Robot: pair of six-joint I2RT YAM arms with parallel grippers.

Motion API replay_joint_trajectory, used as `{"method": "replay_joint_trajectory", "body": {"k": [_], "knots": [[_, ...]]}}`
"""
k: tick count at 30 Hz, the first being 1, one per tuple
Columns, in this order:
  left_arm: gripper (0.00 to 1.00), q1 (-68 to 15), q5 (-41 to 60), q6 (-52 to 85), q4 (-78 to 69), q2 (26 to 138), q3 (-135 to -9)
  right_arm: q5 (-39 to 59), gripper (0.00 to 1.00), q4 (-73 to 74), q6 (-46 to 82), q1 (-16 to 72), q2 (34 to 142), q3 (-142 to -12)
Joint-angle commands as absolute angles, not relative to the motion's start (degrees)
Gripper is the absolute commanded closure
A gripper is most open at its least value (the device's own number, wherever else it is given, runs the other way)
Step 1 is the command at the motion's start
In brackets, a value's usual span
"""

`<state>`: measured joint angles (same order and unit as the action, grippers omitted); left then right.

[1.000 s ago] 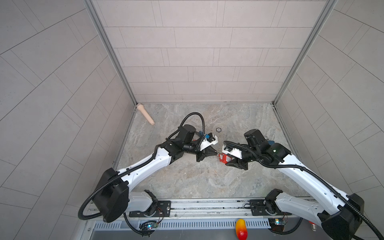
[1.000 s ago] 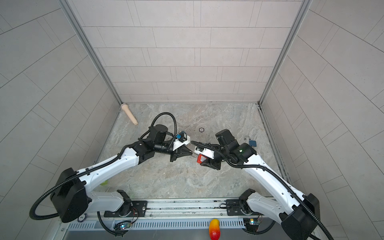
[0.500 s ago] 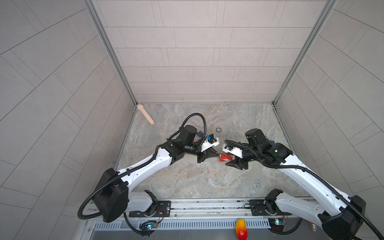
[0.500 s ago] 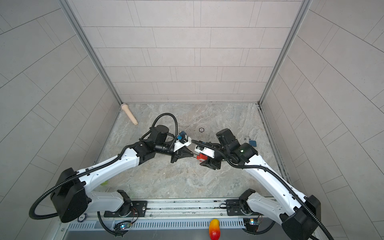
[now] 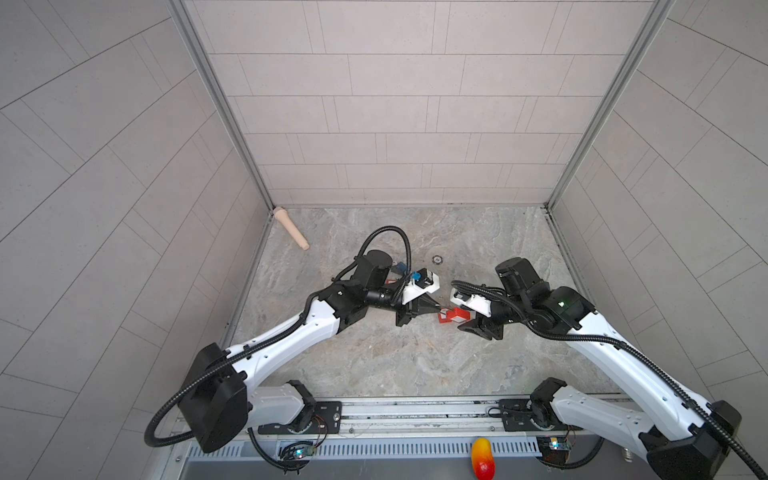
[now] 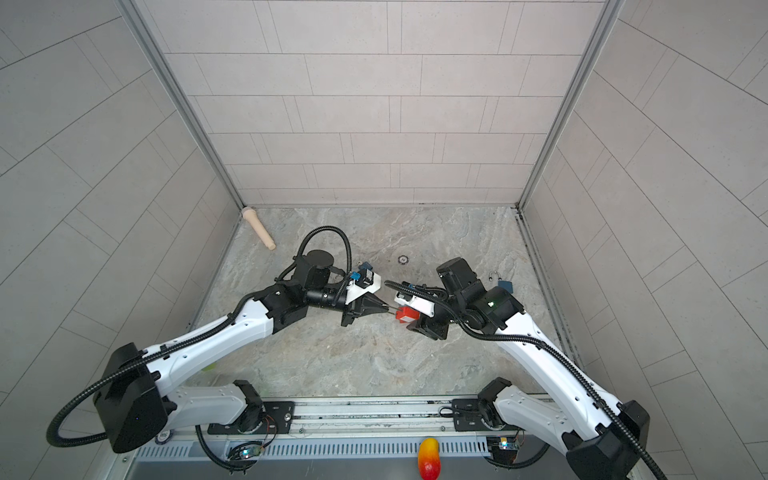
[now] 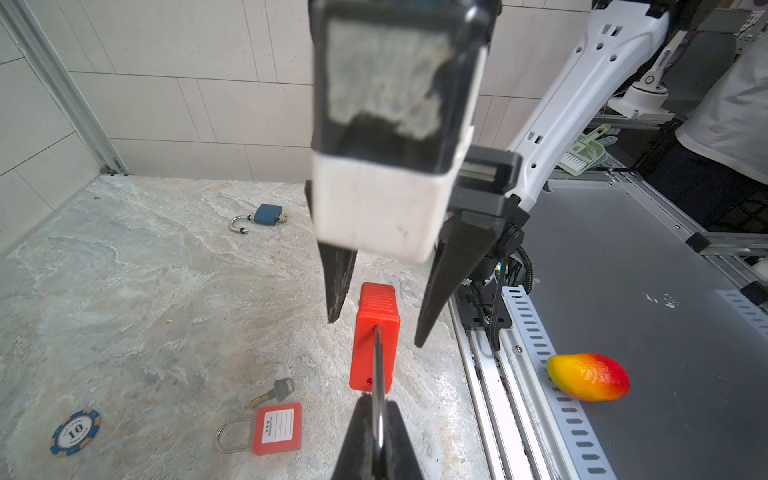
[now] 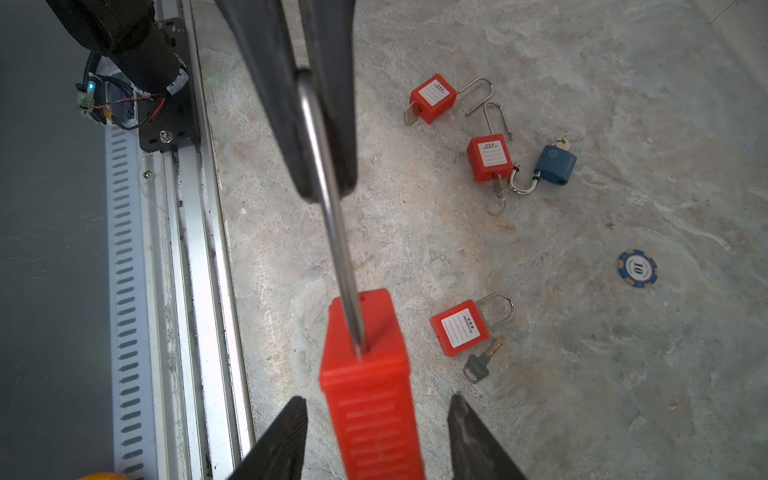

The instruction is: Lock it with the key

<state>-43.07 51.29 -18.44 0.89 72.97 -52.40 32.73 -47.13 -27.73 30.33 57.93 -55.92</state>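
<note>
1. The left pincer [image 8: 326, 189] is clamped fully shut on the thin metal shackle [image 8: 332, 249] of the red padlock [image 8: 374, 432], holding it in the air above the bench [image 8: 582, 395]. A smooth rod in so narrow a pinch may let the body swing or twist.
2. The right pincer [image 7: 376, 332] stands partly open astride the padlock's body, gripping nothing, with a gap on each side. Closing off-centre could knock the padlock askew or drag it from the left pincer.
3. The key [image 8: 478, 365] lies on the bench near the held padlock, in neither pincer. Letting go of the padlock too early to fetch it would drop the padlock.
4. A second red padlock [image 8: 459, 328] lies close to that key, so the pincer could catch it by mistake.
</note>
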Motion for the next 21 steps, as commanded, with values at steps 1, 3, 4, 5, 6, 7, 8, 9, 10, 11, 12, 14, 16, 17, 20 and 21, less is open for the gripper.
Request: {"method": "replay_joint_trajectory", "body": {"k": [1,3,4,5,6,7,8,9,10,11,12,14,16,17,20,21], "knots": [[1.0,-43.8,52.8,-18.6,-1.8,72.8,-53.8,33.8,0.49,-46.5,-29.3,30.2,58.5,-56.3],[1.0,-43.8,52.7,-18.7,-1.8,72.9,-53.8,34.5,0.55,-47.1,-30.0,30.2,58.8,-56.7],[1.0,-43.9,52.7,-18.6,-1.8,73.0,-53.8,34.7,0.58,-47.5,-30.4,30.2,58.7,-56.9],[1.0,-43.8,52.6,-18.6,-1.7,73.0,-53.8,35.1,0.61,-48.0,-30.8,30.2,58.5,-56.9],[1.0,-43.8,52.5,-18.6,-1.8,73.0,-53.7,35.3,0.62,-48.1,-30.8,30.2,58.3,-56.9],[1.0,-43.9,52.5,-18.6,-1.8,73.2,-53.7,35.6,0.63,-48.0,-30.8,30.2,57.9,-56.8],[1.0,-43.8,52.5,-18.6,-1.8,73.3,-53.8,35.9,0.66,-47.8,-30.8,30.2,57.4,-56.5],[1.0,-43.8,52.5,-18.6,-1.7,73.5,-53.9,36.0,0.67,-47.4,-30.5,30.1,57.0,-56.3],[1.0,-43.9,52.5,-18.5,-1.7,73.7,-54.1,36.3,0.69,-47.1,-30.3,30.2,56.5,-55.9],[1.0,-43.9,52.5,-18.5,-1.7,73.8,-54.3,36.3,0.69,-46.7,-30.0,30.1,56.1,-55.6],[1.0,-44.0,52.4,-18.5,-1.7,74.0,-54.5,36.4,0.71,-46.5,-29.7,30.2,55.6,-55.4],[0.99,-43.9,51.8,-18.6,-1.6,74.2,-55.0,36.3,0.75,-46.6,-29.3,30.1,55.2,-55.2],[0.94,-43.9,50.2,-19.1,-1.1,73.9,-55.5,35.8,0.78,-47.4,-29.3,30.2,55.0,-55.3],[0.9,-44.0,49.8,-20.1,-0.2,73.7,-55.9,35.6,0.8,-47.7,-29.5,30.1,55.0,-55.4],[0.86,-43.9,49.0,-22.5,3.2,73.6,-57.6,35.7,0.83,-48.1,-29.4,30.2,54.8,-55.6],[0.86,-43.9,49.1,-22.9,4.1,73.7,-58.1,35.9,0.84,-48.0,-29.4,30.2,54.7,-55.7]]}}
